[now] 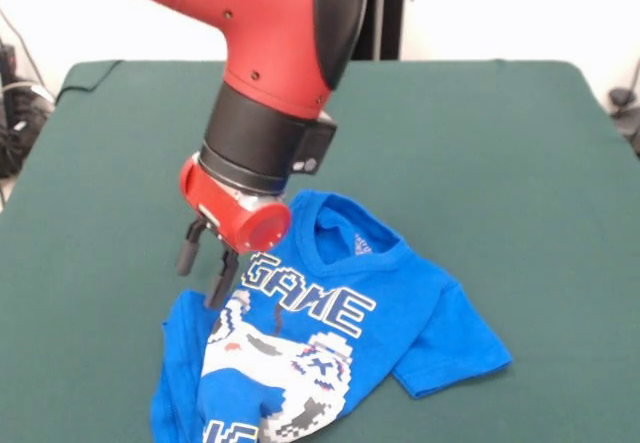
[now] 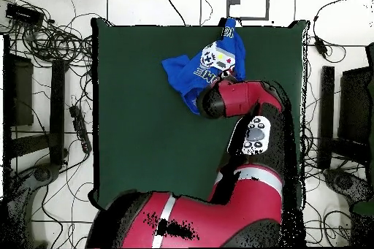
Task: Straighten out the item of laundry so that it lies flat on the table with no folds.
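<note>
The item of laundry (image 1: 340, 323) is a bright blue T-shirt with "GAME" lettering and a controller print, lying face up near the table's front edge. Its right sleeve lies spread out, its left side is bunched and folded, and its hem runs off the picture's bottom. My gripper (image 1: 205, 266) hangs open just above the shirt's left shoulder, with nothing between its black fingers (image 1: 188, 248). From overhead, the shirt (image 2: 208, 63) lies crumpled against one edge of the table (image 2: 139, 115). The red wrist (image 2: 226, 98) hides the gripper there.
The dark green table (image 1: 480, 143) stretches wide around the shirt. In the overhead view, cables (image 2: 51, 41) and dark equipment (image 2: 343, 115) lie on the floor beside the table. My arm (image 2: 248, 158) crosses the table's right part.
</note>
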Robot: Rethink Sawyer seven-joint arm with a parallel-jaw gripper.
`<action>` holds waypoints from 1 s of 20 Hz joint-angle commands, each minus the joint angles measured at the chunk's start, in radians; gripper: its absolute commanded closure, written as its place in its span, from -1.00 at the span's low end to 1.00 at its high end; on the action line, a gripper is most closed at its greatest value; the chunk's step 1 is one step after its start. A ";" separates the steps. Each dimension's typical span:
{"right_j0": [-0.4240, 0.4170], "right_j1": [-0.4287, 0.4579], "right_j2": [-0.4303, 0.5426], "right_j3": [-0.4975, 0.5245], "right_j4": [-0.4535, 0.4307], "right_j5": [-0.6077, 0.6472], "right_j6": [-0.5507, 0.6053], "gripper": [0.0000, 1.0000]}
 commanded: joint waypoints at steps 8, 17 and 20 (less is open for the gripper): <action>0.026 0.118 0.039 0.001 0.067 -0.052 0.110 -1.00; 0.012 0.142 0.018 -0.044 0.061 -0.040 0.087 -1.00; 0.016 0.138 0.016 -0.044 0.058 -0.035 0.082 -1.00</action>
